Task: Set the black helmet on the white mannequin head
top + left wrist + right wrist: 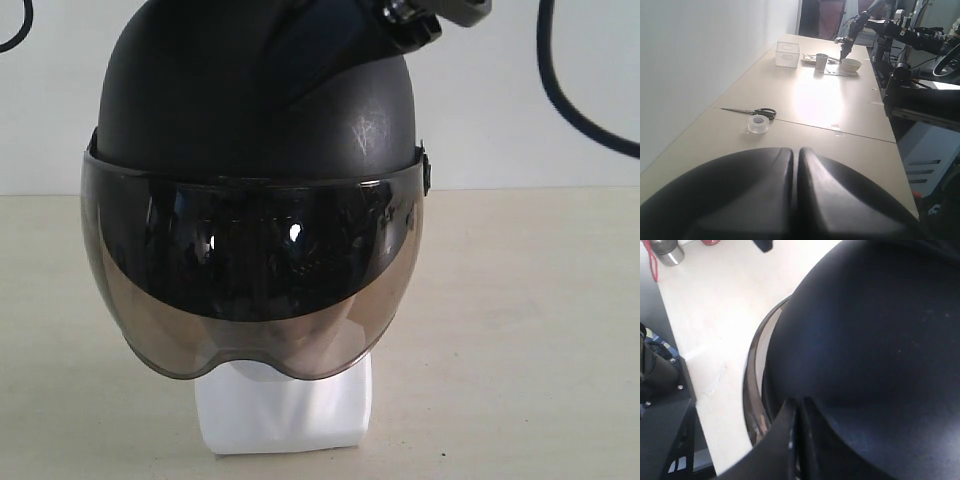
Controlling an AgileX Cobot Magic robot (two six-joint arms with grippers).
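The matte black helmet sits over the head. Only the head's glossy white, squared neck shows below the curved smoky visor. Fine scratches mark the rounded shell.

The right hand is clenched, its two black fingers pressed together with nothing seen between them. The shell fills the space just ahead of it, but I cannot tell whether they touch.

The left hand is likewise clenched on nothing. Only its view shows the long pale counter stretching away ahead of it. Scissors and a clear tape roll lie nearest. Well beyond them are a white mesh basket, a cup and a white bowl. A plain white wall runs alongside.

Only the exterior view shows the visor's front and the neck standing on the smooth beige counter.
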